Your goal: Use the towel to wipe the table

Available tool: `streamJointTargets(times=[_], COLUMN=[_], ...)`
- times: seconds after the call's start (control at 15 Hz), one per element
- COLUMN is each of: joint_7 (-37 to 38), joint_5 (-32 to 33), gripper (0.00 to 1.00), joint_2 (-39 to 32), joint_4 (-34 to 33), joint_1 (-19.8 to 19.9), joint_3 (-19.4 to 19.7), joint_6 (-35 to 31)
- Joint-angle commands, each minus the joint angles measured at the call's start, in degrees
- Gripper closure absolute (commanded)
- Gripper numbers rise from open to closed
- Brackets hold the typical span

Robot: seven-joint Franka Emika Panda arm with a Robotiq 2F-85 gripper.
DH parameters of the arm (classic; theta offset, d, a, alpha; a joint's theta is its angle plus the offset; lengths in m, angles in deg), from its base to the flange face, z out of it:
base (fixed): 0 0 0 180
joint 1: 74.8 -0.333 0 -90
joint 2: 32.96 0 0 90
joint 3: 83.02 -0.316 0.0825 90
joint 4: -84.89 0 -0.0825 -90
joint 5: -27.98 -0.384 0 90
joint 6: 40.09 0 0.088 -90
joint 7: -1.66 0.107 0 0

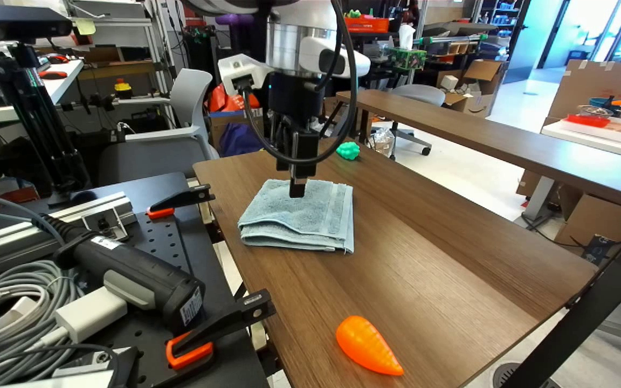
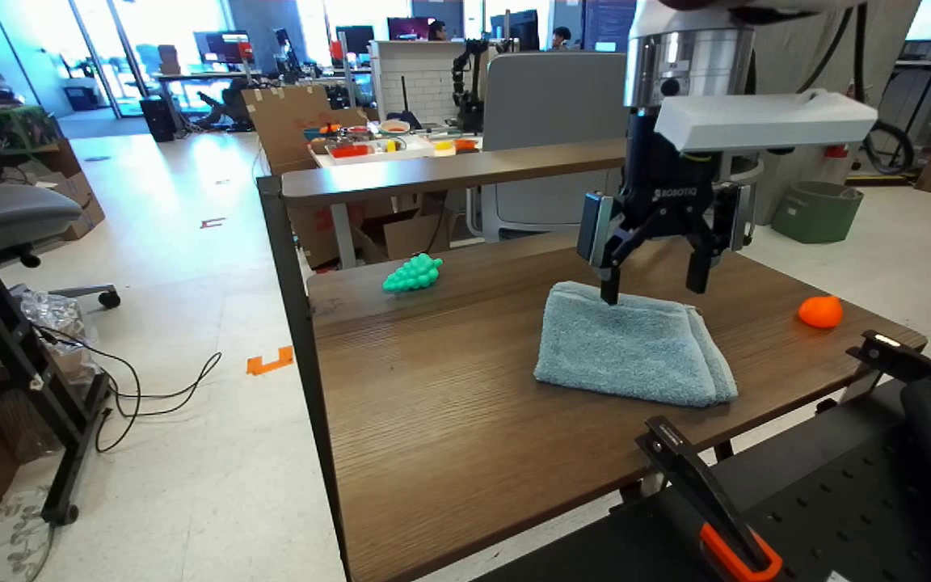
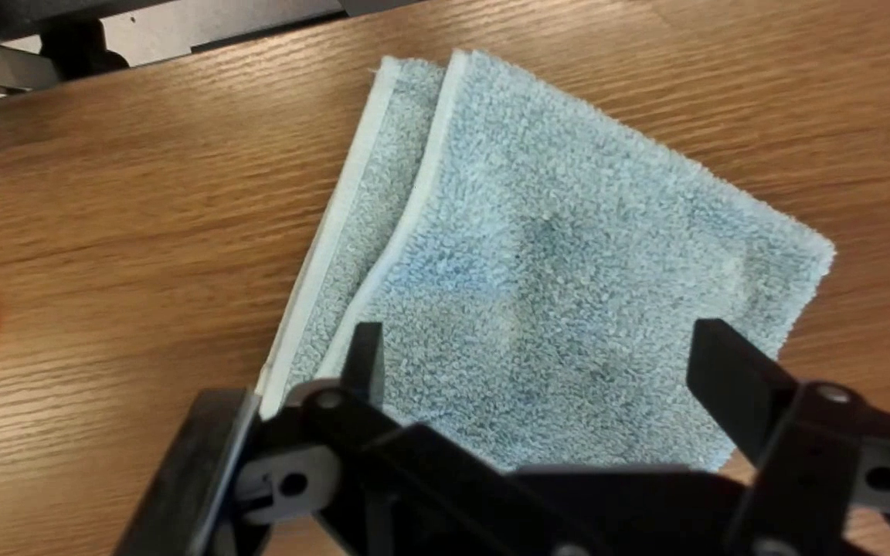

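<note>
In an exterior view, on the table [image 1: 423, 269]: towel [image 1: 302, 218] at frame centre; toy carrot [image 1: 367, 345] before it, lower frame; toy grapes [image 1: 348, 151] behind it.

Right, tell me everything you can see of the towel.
The towel is pale blue-grey and looks like soft terry, with whitish edges in the wrist view. Folded into layers, slightly rumpled, it lies on the brown table, roughly between the green toy and orange toy. The open gripper is above it; contact can't be confirmed.
</note>
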Motion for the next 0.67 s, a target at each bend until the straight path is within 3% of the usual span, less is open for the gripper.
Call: streamJointTargets(times=[0.0, 0.2, 0.27, 0.6], joint_7=[-0.8, -1.1, -2.1, -0.3], joint_5=[-0.8, -0.9, -4.6, -5.7], gripper=[0.0, 0.0, 0.0, 0.0], joint_2=[-0.4, -0.8, -1.2, -8.2], joint_4=[-0.1, -0.1, 0.5, -0.3], joint_1=[-0.5, -0.4, 1.0, -1.3], joint_3=[0.6, 0.6, -0.8, -0.9], joint_6=[0.1, 0.1, -4.0, -13.6])
